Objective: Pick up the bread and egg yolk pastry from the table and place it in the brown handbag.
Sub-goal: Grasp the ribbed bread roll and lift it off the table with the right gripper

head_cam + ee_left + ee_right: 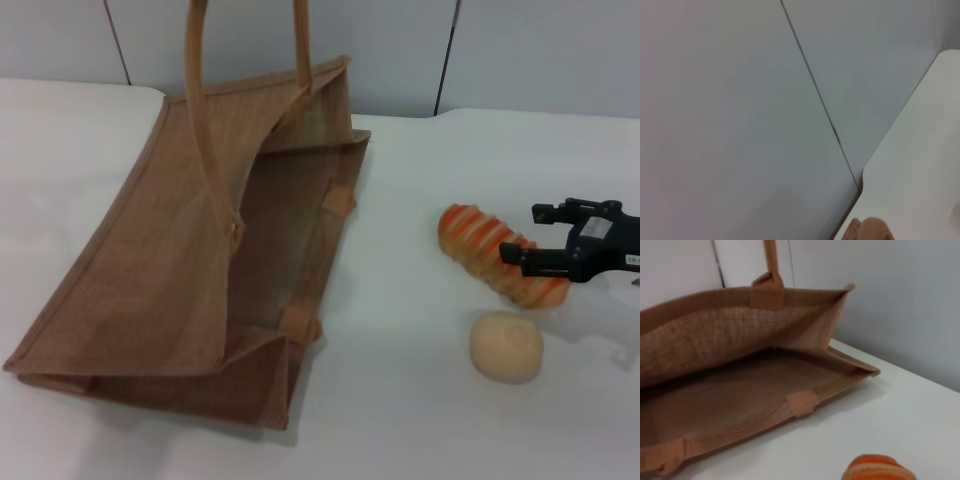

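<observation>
The bread (497, 254), an orange and cream striped loaf, lies on the white table (400, 400) at the right. The egg yolk pastry (506, 346), a pale round bun, sits just in front of it. My right gripper (525, 235) is open at the loaf's right part, one finger over it and the other behind it. The brown handbag (150, 270) lies on the left with its mouth open toward the food and its handles (205, 120) rising. The right wrist view shows the bag's open inside (740, 390) and one end of the bread (879, 469). My left gripper is out of view.
A grey panelled wall (400, 50) runs behind the table. The left wrist view shows that wall (740, 100), the table's edge (920, 165) and a bit of tan material (871, 231) at the frame's edge.
</observation>
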Robot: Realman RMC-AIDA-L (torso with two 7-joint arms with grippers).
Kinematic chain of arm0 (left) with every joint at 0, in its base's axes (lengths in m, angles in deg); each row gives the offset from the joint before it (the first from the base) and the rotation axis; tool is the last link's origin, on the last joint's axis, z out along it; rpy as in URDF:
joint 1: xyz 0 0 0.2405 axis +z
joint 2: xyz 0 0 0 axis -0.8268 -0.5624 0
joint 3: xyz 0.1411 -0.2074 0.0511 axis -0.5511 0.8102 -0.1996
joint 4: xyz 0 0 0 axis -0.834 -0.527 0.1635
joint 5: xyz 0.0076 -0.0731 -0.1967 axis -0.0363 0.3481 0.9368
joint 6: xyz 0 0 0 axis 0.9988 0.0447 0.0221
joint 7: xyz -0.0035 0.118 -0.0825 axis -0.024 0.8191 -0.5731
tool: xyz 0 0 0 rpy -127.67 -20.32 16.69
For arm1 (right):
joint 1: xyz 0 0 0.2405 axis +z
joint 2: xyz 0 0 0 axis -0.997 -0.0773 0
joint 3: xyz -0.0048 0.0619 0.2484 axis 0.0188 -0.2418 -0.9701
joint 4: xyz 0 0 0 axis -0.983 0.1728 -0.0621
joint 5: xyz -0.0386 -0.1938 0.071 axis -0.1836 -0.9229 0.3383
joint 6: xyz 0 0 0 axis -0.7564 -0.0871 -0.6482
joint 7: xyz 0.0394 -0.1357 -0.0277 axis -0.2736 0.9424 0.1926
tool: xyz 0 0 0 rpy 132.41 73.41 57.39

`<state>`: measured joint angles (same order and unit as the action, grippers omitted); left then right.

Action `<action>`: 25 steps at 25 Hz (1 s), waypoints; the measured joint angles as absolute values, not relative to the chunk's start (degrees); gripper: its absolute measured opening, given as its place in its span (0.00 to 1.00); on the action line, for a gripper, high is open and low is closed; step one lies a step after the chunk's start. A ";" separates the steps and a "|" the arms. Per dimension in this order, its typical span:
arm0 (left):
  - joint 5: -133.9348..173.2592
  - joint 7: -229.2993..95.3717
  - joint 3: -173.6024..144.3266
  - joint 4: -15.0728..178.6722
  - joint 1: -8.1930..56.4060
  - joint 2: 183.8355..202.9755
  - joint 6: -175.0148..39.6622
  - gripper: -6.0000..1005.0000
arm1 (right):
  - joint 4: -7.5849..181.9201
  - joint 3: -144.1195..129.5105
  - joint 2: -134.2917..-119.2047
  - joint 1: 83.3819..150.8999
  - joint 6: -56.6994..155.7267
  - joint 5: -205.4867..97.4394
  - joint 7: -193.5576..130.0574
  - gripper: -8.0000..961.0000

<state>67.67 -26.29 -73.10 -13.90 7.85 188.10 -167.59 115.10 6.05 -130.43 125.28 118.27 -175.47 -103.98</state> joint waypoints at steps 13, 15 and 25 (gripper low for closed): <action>66.01 -25.85 -73.22 -13.65 7.40 188.44 -167.03 0.11 | 115.46 11.89 -130.49 125.51 115.37 -175.62 -107.45 0.89; 66.01 -25.75 -73.37 -13.64 7.13 188.52 -166.95 0.11 | 115.02 12.66 -130.55 125.55 114.05 -175.64 -107.86 0.89; 66.01 -25.69 -73.23 -13.56 6.58 188.66 -166.81 0.12 | 113.40 16.00 -130.66 126.30 111.37 -175.61 -109.30 0.89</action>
